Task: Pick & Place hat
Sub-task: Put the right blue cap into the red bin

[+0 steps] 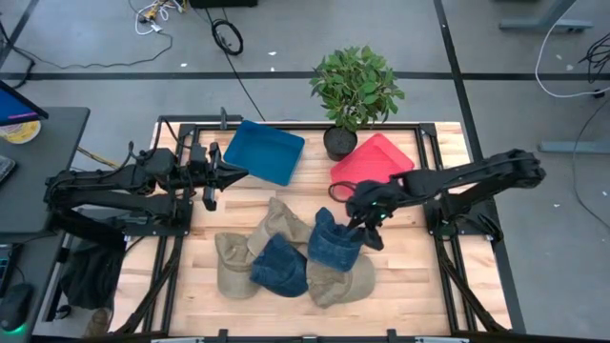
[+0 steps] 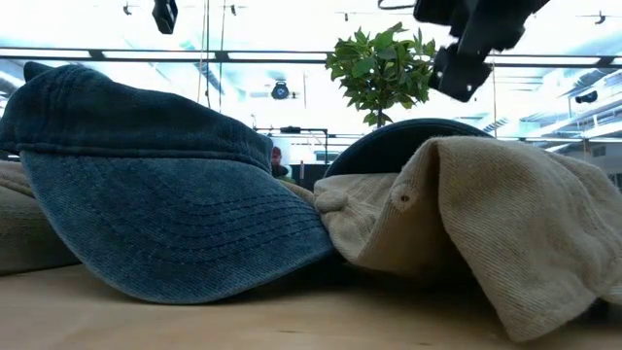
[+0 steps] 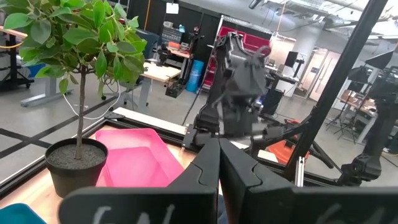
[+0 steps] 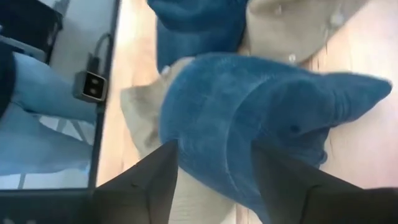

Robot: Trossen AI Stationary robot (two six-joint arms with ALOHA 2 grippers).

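Observation:
Several denim-blue and beige hats lie heaped on the wooden table. One blue hat (image 1: 334, 243) sits at the heap's right end, partly on a beige hat (image 1: 341, 279). My right gripper (image 1: 367, 224) hovers just above this blue hat's right side, fingers open. In the right wrist view the blue hat (image 4: 249, 118) fills the space beyond the open right gripper (image 4: 214, 186). In the low view the right gripper (image 2: 457, 68) hangs clear above the hat's dark dome (image 2: 408, 141). My left gripper (image 1: 229, 174) waits, shut, at the blue tray's left edge.
A blue tray (image 1: 265, 151) and a red tray (image 1: 376, 160) lie at the table's far side, with a potted plant (image 1: 355, 90) between them. Another blue hat (image 1: 281, 267) and beige hats (image 1: 232, 262) (image 1: 281, 221) lie left of the gripper. Bare wood (image 1: 410, 276) shows at the right.

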